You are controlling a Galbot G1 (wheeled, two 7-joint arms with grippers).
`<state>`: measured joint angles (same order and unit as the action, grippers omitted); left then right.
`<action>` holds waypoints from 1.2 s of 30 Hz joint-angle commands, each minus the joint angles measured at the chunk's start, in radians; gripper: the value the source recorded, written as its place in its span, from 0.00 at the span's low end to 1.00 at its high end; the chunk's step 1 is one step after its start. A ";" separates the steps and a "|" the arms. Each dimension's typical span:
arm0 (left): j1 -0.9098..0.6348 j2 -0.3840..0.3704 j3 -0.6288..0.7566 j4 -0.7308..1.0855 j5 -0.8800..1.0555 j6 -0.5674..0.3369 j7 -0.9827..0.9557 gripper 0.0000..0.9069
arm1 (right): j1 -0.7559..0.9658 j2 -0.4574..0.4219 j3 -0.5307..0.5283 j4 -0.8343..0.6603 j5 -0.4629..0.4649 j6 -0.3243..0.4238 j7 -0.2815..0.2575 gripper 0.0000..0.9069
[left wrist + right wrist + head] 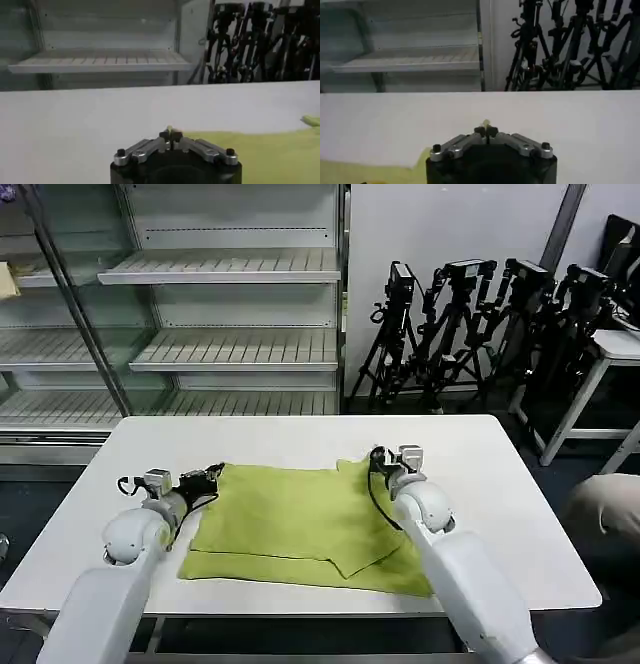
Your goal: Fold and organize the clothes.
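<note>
T-shirt (290,519): plain lime green, no print. Table (500,514): white. Both grippers black with silver fingers (142,149).

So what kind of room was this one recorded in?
Probably a lab or recording studio, not a home: a row of camera tripods stands against the far wall, bare retail-style shelving sits behind the white table, and the lime T-shirt lies on that table.

T-shirt (290,519): soft thin matt cloth. Table (520,514): smooth white matt top. Fingers (150,147): brushed metal.
</note>
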<state>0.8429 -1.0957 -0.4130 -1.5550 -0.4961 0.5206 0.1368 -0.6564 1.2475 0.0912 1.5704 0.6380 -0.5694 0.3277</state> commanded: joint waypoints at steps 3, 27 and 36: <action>0.178 0.008 -0.059 -0.194 -0.033 -0.026 -0.016 0.02 | -0.167 -0.057 0.047 0.225 0.007 -0.003 -0.004 0.00; 0.346 0.004 -0.141 -0.341 -0.030 -0.037 -0.032 0.02 | -0.469 -0.089 0.136 0.487 -0.113 0.019 -0.062 0.00; 0.383 0.005 -0.152 -0.351 -0.015 -0.037 -0.029 0.02 | -0.485 -0.090 0.149 0.496 -0.131 0.022 -0.065 0.00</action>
<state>1.1889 -1.0919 -0.5545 -1.8817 -0.5184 0.4853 0.1071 -1.0996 1.1598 0.2307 2.0339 0.5282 -0.5472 0.2667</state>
